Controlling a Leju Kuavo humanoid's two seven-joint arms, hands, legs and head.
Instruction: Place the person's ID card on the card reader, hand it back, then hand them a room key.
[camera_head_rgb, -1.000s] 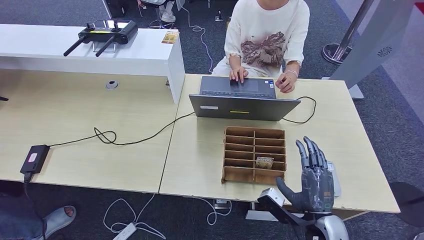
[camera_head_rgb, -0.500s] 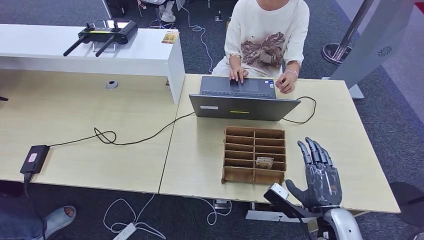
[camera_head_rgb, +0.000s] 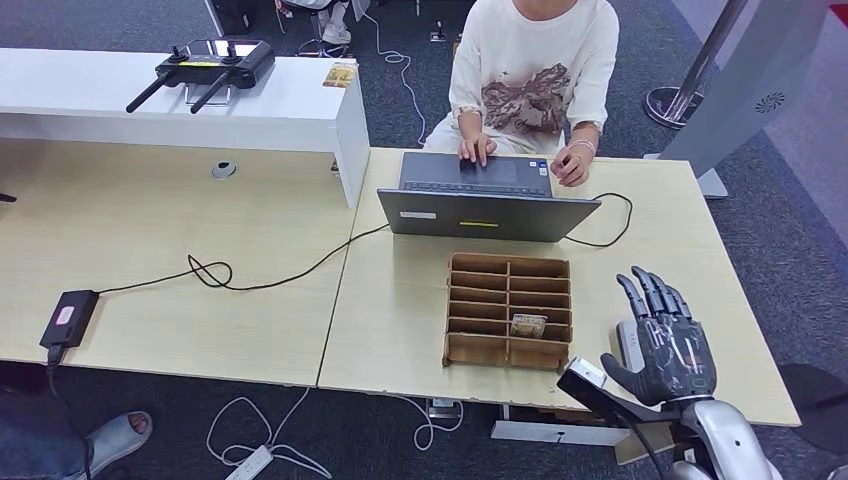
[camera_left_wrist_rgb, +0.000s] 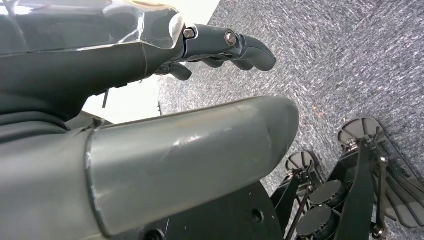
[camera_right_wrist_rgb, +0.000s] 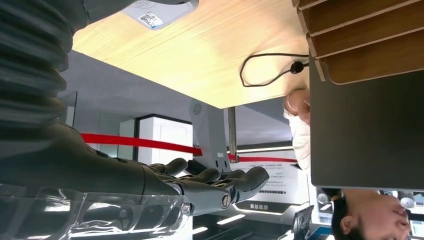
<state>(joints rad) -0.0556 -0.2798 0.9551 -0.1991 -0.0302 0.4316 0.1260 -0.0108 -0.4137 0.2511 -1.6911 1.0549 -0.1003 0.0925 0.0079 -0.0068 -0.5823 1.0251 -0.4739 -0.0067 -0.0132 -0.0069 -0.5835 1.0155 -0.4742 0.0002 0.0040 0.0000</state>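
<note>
Card reader (camera_head_rgb: 631, 343), a pale flat device, lies on the light wooden table (camera_head_rgb: 400, 320) near its near right edge, partly hidden under the right hand (camera_head_rgb: 662, 345). This hand is above it, fingers (camera_head_rgb: 640, 296) straight and spread, holding nothing. The wooden organizer (camera_head_rgb: 509, 310) stands just left of the hand, and a room key (camera_head_rgb: 529, 325) lies in one right compartment. Left hand (camera_left_wrist_rgb: 220, 47) hangs over the carpet, fingers slightly curled, empty.
</note>
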